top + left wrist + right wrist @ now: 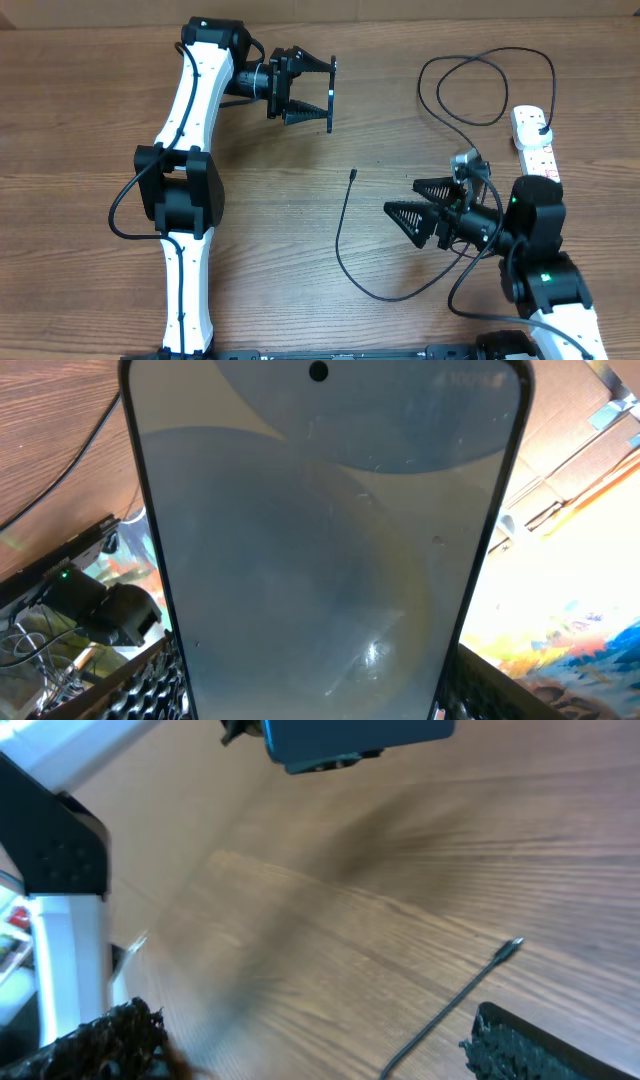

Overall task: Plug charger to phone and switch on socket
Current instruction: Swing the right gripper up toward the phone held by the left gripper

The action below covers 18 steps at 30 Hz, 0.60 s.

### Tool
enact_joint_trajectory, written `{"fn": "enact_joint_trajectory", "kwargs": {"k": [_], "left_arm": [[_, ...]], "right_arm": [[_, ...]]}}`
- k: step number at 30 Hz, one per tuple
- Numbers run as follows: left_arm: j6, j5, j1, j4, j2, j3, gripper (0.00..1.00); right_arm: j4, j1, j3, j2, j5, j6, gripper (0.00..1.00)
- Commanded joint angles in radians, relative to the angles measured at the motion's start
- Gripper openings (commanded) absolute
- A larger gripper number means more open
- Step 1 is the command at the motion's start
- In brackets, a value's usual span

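Note:
My left gripper is shut on the phone and holds it on edge above the far middle of the table. In the left wrist view the phone's pale screen fills the frame between the fingers. The charger's thin black cable lies on the table, its connector tip pointing away from me. My right gripper is open and empty, right of the tip. In the right wrist view the tip lies ahead of the open fingers, and the phone hangs at the top. The socket lies at the far right.
The cable loops at the back and runs to a black plug on the socket. Another part curls under the right arm. The left arm's white links stretch along the table's left side.

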Motion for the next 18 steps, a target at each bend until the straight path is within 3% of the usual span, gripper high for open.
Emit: {"fn": "enact_joint_trajectory", "kwargs": {"k": [1, 4, 7, 10, 14, 18], "left_arm": [[-0.006, 0.055, 0.005, -0.003, -0.005, 0.026, 0.71], [-0.006, 0.055, 0.005, -0.003, -0.005, 0.026, 0.71], [-0.006, 0.055, 0.005, -0.003, -0.005, 0.026, 0.71], [-0.006, 0.055, 0.005, -0.003, -0.005, 0.026, 0.71], [-0.006, 0.055, 0.005, -0.003, -0.005, 0.026, 0.71], [-0.006, 0.054, 0.004, -0.003, -0.005, 0.026, 0.71]], "right_arm": [[-0.151, 0.001, 0.173, 0.035, 0.119, 0.024, 1.00], [-0.529, 0.005, 0.438, 0.125, 0.463, 0.059, 1.00], [-0.740, 0.005, 0.637, 0.210, 0.548, 0.051, 1.00], [-0.755, 0.005, 0.723, 0.249, 0.386, 0.051, 1.00], [-0.631, 0.007, 0.721, 0.265, 0.185, 0.060, 1.00], [-0.623, 0.062, 0.726, 0.296, 0.350, 0.165, 0.91]]}}
